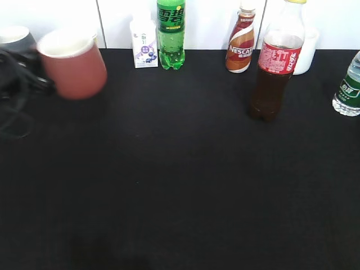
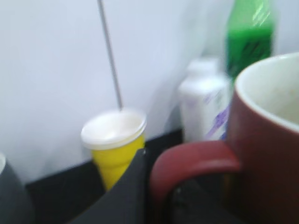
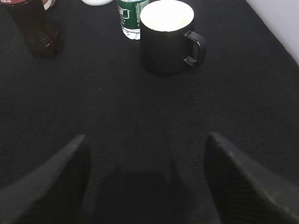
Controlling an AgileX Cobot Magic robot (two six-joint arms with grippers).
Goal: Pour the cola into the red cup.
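Note:
The red cup (image 1: pixel 73 63) is at the far left, blurred and tilted, raised off the black table. In the left wrist view my left gripper (image 2: pixel 159 196) is shut on the cup's loop handle (image 2: pixel 196 161); the cup's white inside shows at the right (image 2: pixel 275 93). The cola (image 1: pixel 275 67) stands upright at the back right, cap on; its base shows in the right wrist view (image 3: pixel 35 32). My right gripper (image 3: pixel 145 177) is open and empty, high over the black table, well short of the cola.
A green soda bottle (image 1: pixel 171 34), white carton (image 1: pixel 144 49) and Nescafe bottle (image 1: pixel 242 48) stand along the back. A water bottle (image 1: pixel 350 87) is at the far right, next to a dark mug (image 3: pixel 166 39). A yellow paper cup (image 2: pixel 114 149) stands by the wall.

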